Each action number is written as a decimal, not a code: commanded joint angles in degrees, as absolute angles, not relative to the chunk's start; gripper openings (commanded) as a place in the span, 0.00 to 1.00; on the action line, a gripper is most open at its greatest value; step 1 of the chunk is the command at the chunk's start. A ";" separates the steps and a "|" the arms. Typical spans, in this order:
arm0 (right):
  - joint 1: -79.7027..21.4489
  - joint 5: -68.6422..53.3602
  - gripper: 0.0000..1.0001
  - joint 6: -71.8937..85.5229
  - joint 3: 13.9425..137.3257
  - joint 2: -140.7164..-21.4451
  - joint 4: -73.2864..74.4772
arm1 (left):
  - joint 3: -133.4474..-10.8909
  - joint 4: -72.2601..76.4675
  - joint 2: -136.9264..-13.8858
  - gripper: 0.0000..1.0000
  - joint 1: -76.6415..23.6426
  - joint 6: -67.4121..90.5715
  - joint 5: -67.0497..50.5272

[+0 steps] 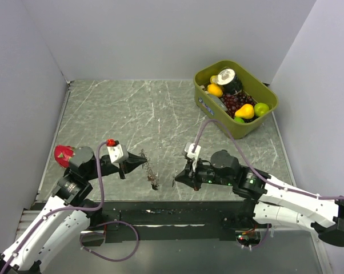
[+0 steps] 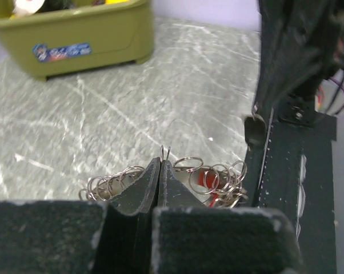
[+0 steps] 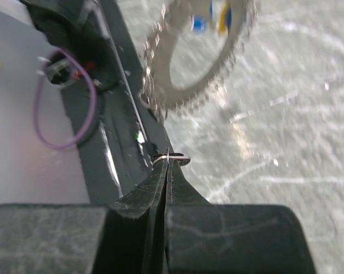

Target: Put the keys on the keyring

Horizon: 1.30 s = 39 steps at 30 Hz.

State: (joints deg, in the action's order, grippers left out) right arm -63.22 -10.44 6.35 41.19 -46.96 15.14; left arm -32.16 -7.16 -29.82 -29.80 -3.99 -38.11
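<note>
Keyring upright in shut left jaws, face toward right jaws.

keyring blurred, red key half hidden, bin cropped

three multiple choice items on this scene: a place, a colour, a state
1. The olive-green plastic bin sits at the grey marbled table's: A near left B far right C centre
2. The plastic key head among the coiled grey metal keyring's loops, left wrist view: A green B white C red
3. The left arm's jaws are: A shut on the keyring B wide open C holding fruit
B, it fills the far right corner; C, red shows between loops; A, they meet on its wire.
</note>
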 commanded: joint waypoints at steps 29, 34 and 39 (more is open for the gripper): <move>-59.68 -20.57 0.00 -4.13 68.82 -69.43 21.71 | -37.09 -1.14 -34.80 0.01 -29.53 -11.16 -47.46; -59.68 -20.74 0.00 -3.87 69.44 -71.02 21.80 | -36.91 -0.35 -34.89 0.01 -29.53 -10.55 -47.90; -59.68 -20.83 0.00 -3.69 69.61 -71.37 20.39 | -36.91 -0.62 -34.72 0.01 -29.53 -10.46 -48.34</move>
State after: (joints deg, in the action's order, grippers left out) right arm -59.94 -20.05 -3.29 66.54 -71.42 22.74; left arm -34.11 -5.63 -35.09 -29.80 -10.74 -45.98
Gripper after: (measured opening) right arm 0.008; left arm 0.024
